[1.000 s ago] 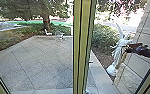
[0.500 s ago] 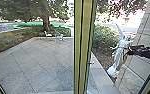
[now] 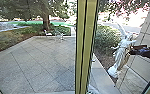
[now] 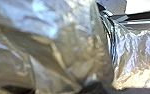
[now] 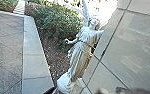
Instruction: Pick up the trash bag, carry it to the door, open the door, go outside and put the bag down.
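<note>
Head view has the dark right gripper at right, nearer than a white winged statue, while the left wrist camera has the crumpled, shiny, translucent plastic trash bag up close, and whether either gripper is open I cannot tell.

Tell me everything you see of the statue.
The statue is a pale, stone-looking winged figure in a long pleated gown, a thin dark line at the waist. One wing is raised; one forearm reaches out. It stands on a bulky white base, between the bush and wall. The robot's right arm overlaps it in the head view; contact unclear.
</note>
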Controlling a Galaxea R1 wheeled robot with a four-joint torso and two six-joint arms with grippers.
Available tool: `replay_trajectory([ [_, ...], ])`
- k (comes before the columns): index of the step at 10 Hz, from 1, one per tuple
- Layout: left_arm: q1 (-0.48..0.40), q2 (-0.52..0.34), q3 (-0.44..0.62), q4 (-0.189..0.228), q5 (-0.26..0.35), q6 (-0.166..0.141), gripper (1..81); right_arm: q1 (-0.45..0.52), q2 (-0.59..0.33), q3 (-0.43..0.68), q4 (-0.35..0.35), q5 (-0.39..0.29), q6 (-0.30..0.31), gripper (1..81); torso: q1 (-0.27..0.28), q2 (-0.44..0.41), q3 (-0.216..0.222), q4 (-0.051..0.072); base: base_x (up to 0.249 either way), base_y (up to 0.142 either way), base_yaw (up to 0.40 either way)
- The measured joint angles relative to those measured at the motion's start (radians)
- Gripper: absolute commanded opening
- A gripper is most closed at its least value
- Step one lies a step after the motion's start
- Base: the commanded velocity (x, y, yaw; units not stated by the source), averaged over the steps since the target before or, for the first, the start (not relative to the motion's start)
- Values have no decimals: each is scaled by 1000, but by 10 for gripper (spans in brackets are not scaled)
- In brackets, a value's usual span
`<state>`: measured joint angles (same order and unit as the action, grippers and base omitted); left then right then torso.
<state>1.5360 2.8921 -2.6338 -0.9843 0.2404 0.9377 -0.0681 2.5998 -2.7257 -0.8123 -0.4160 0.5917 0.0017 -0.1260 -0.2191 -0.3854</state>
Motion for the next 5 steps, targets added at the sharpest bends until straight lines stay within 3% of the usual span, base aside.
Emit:
replay_trajectory([
  [2,0,0,0,0,13,0,10,24,-5,4,-39,66,-8,811,1,0,0,0,0,0,0],
  [5,0,0,-1,0,23,0,10,21,-68,8,-69,79,-8,811,1,1,0,-2,0,0,0],
])
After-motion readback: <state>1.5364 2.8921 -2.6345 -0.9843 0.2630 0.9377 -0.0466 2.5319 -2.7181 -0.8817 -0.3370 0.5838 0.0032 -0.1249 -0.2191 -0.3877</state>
